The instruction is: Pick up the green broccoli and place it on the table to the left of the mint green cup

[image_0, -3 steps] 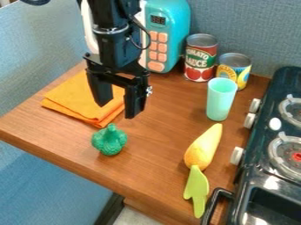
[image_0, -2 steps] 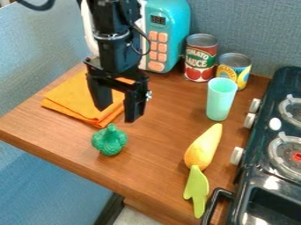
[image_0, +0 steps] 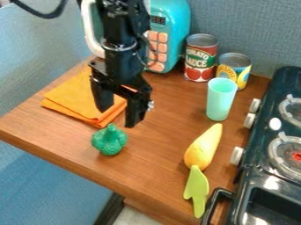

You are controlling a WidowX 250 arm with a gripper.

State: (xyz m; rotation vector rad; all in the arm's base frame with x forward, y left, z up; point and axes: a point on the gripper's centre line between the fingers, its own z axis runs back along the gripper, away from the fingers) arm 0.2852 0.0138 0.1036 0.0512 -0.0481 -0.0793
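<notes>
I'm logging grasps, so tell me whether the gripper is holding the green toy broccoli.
No, the gripper has its fingers apart with nothing between them, and the green toy broccoli rests on the wooden counter.

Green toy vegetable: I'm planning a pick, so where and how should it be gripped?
Probably straight from above, closing the gripper on opposite sides of the green toy vegetable at its rounded body: that part is broad and low, while the narrow knob on top offers less hold.
</notes>
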